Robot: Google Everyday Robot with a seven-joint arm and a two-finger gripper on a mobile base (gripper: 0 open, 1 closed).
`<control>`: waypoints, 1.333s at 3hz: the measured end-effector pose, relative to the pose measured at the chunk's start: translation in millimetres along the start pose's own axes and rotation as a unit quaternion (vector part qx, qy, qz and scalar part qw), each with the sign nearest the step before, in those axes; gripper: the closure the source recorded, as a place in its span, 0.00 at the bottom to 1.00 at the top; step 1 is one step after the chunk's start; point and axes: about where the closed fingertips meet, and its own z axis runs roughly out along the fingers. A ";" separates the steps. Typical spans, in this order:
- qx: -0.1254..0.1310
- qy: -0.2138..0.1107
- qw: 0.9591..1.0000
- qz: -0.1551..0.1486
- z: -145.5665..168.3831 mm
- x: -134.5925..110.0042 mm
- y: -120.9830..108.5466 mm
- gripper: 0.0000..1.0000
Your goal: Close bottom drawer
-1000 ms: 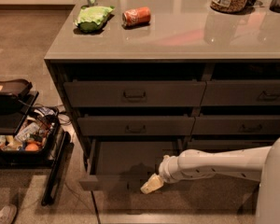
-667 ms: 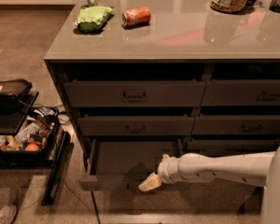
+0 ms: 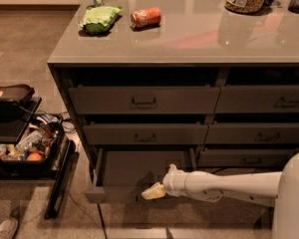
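Status: task not complete. The bottom drawer [image 3: 109, 194] stands pulled well out of the cabinet. Its low front panel runs to the left of the gripper [image 3: 153, 192], and its tray lies behind the gripper.

Gripper: it sits low near the middle of the drawer front, on the end of the white arm [image 3: 224, 187]. It is open, and nothing is seen in its hold. Contact with the front is likely but cannot be confirmed.

Drawer appearance: wide, shallow, dark grey-brown; no contents show; the handle is hidden.

Remaining: push the front inward until it is flush with the middle drawer [image 3: 145, 133] above the gripper.
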 end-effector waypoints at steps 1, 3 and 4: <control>0.021 0.037 0.999 0.008 8.5 22.8 -1.6 0.00; 0.023 0.116 0.992 -0.032 61.9 49.9 7.7 0.00; 0.019 0.113 0.993 -0.031 64.6 48.8 9.1 0.00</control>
